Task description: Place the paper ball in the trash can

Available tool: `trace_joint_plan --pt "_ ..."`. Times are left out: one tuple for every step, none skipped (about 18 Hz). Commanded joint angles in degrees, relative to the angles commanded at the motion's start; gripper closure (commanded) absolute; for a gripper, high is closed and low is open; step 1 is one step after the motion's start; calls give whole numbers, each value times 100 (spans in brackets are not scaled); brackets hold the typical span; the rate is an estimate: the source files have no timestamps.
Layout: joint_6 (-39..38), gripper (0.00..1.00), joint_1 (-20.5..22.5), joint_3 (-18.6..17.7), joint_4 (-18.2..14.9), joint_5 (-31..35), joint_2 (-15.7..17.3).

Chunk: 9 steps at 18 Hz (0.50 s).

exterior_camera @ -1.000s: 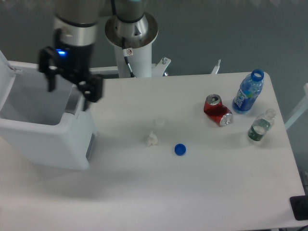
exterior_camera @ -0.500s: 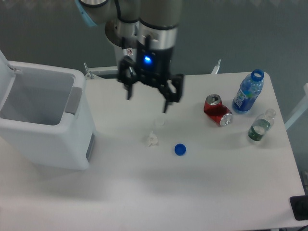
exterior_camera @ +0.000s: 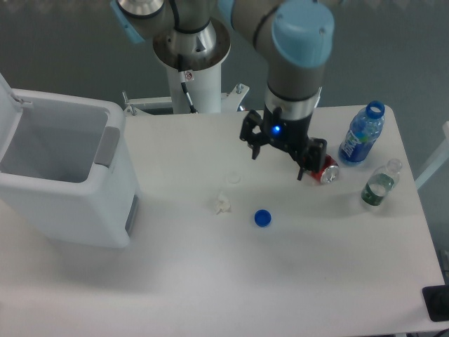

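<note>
The trash can (exterior_camera: pixel 70 210) is a large white bin with a grey side panel, standing at the table's left edge with its flip lid (exterior_camera: pixel 5 91) raised. A small white paper ball lies mid-table, and what lies in the bin is hidden. My gripper (exterior_camera: pixel 278 163) is open and empty. It hangs above the table's right half, just left of a red soda can (exterior_camera: pixel 327 170), far from the bin.
A small crumpled white paper ball and a flat whitish bottle cap (exterior_camera: pixel 233 178) lie mid-table, with a blue cap (exterior_camera: pixel 262 218) to their right. A blue bottle (exterior_camera: pixel 361 137) and a clear bottle (exterior_camera: pixel 381 184) stand at the right edge. The robot base (exterior_camera: pixel 193 67) is behind.
My open gripper has swung from above the trash can rightward across the table to beside the red can. The things on the table have not moved.
</note>
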Motion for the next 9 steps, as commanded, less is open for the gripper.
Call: trace_joint_plan --pt "79 0 17 0 18 -9 -114" --pt "132 0 18 35 26 -9 -228" --pt "133 0 18 53 44 -17 -308" --pt "142 0 9 79 44 -26 -396" --pt "133 0 9 97 122 -26 -449" --pt "133 0 9 97 202 -35 -484" --pt "133 0 9 97 228 -35 -502" --pt "133 0 9 97 229 -44 -519" --pt "133 0 9 97 229 -44 -520"
